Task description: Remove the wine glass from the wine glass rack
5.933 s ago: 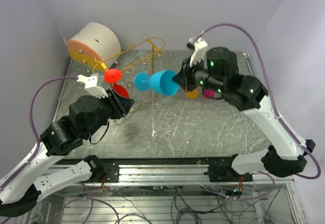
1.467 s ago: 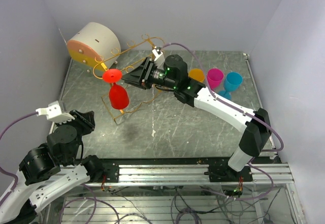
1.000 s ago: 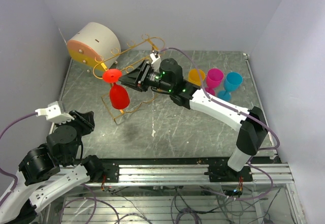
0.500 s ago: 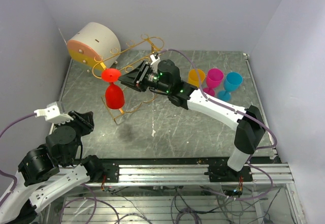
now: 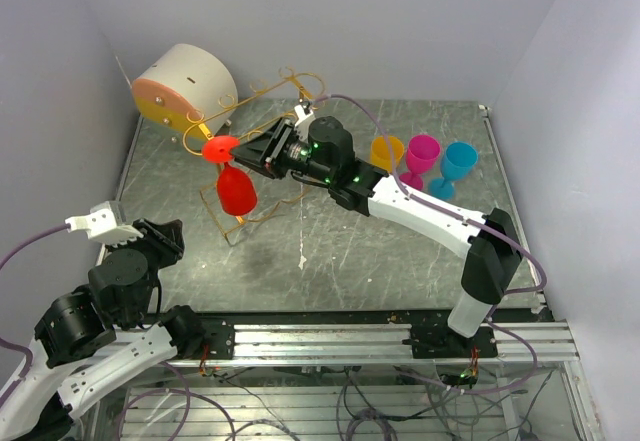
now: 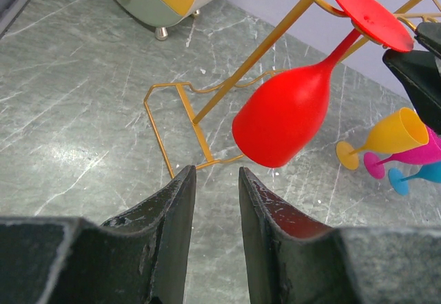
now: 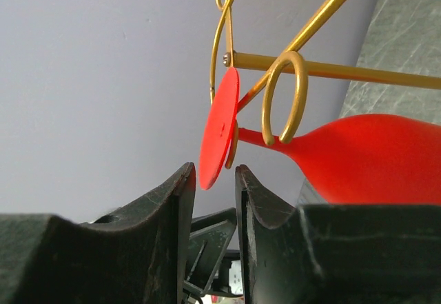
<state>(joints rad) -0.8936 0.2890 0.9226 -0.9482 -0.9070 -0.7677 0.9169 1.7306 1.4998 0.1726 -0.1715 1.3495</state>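
On the tabletop [image 5: 350, 241] there is 1 gold wine glass rack [image 6: 258, 54], 1 cream drum [image 5: 185, 79] and 4 glasses. 1 red wine glass [image 5: 235, 191] hangs upside down on the rack, its round foot up at the rails. 3 more stand close together at the back right: the orange glass [image 5: 387, 149], the pink glass [image 5: 422, 151] and the blue glass [image 5: 459, 159].

The top view shows all 3 of them. The right wrist view shows none, but it shows the red foot side-on by a gold curl, just in front of the right claw [image 7: 215, 173]. That claw is a little spread and pinches nothing. The left claw [image 6: 216, 176], low and near, is a little spread and empty.

Earlier the right claw held the blue glass in the air. Now it has come up close to the red foot.
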